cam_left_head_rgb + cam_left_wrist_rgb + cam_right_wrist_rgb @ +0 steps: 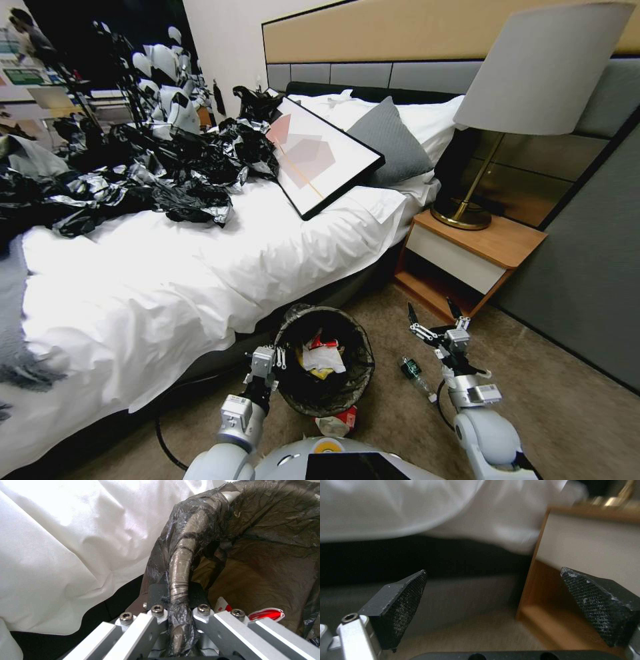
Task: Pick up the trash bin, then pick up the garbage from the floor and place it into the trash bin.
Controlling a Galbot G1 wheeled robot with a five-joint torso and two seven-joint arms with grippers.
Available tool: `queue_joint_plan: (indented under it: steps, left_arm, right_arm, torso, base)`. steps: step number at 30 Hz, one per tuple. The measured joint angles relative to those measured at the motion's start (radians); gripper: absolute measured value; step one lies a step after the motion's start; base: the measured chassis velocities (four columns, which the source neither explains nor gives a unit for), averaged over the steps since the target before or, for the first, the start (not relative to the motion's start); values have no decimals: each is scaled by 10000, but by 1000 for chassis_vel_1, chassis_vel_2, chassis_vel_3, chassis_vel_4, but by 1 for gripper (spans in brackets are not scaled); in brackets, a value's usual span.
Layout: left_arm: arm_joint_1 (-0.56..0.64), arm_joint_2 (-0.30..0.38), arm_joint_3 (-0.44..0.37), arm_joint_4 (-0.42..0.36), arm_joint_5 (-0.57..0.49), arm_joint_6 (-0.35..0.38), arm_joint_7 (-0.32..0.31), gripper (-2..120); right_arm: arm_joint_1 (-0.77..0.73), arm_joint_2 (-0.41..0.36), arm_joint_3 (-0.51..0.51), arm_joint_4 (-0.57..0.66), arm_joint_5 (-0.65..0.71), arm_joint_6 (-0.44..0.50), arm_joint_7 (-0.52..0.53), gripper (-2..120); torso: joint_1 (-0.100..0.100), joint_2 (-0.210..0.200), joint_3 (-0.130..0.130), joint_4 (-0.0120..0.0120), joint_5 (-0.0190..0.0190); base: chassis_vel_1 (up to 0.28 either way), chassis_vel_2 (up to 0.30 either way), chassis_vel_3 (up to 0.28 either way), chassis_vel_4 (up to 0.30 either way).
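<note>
Beige carpet (373, 433) is running between the robot and the bed (200, 267), and on it, nearest the robot, a crumpled red-and-white wrapper (339, 421) is lying just under the near edge of the trash bin (325, 360). The left gripper (265, 363) is pinching the bin's bag-covered rim (180, 580) between pressed-together fingers, holding the bin beside the bed's hanging sheet; red, white and yellow scraps (321, 357) are already sitting inside. The right gripper (435, 319) is hovering with its fingers (403, 600) spread wide and empty, pointing toward the gap between bed and wooden nightstand (467, 257), while the clear green-labelled bottle (415, 375) is lying on the carpet just beside that arm.

What could go wrong: the left grip is biting on slick bag plastic over a thin rim, so the bin may be slipping or tipping if swung, spilling what it is holding. The bottle, being round, could be rolling away from a careless pinch, and the wrapper by the bin's base is likely awkward to reach.
</note>
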Motion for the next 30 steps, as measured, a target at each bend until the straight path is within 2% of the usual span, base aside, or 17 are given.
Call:
queue_joint_plan:
  steps: [2, 5, 10, 19, 30]
  left_arm:
    - [0, 10, 2, 0, 3, -2, 1, 1]
    - [-7, 29, 15, -4, 4, -3, 4, 1]
    - [-27, 26, 19, -4, 4, -5, 5, 1]
    - [-69, 38, 19, 2, -2, -6, 8, 1]
    - [-57, 16, 16, 1, 7, -9, 11, 1]
  right_arm:
    - [84, -293, -104, -223, 71, -271, -57, 100]
    - [335, -1141, -344, -997, 158, -960, -504, 100]
    - [591, -1539, -528, -1860, 37, -1227, -1105, 100]
    - [1146, -1536, -679, -3957, -545, -1074, -2497, 100]
    - [1384, -1368, -526, -5338, -965, -594, -3438, 100]
  torso:
    - [0, 0, 0, -1, -1]
    - [0, 0, 0, -1, -1]
    - [0, 0, 0, -1, -1]
    - [0, 1, 0, -2, 0]
    - [0, 0, -1, -1, -2]
  base:
    - [0, 0, 0, 0]
    - [0, 0, 0, 0]
    - [0, 0, 0, 0]
    - [0, 0, 0, 0]
    - [0, 0, 0, 0]
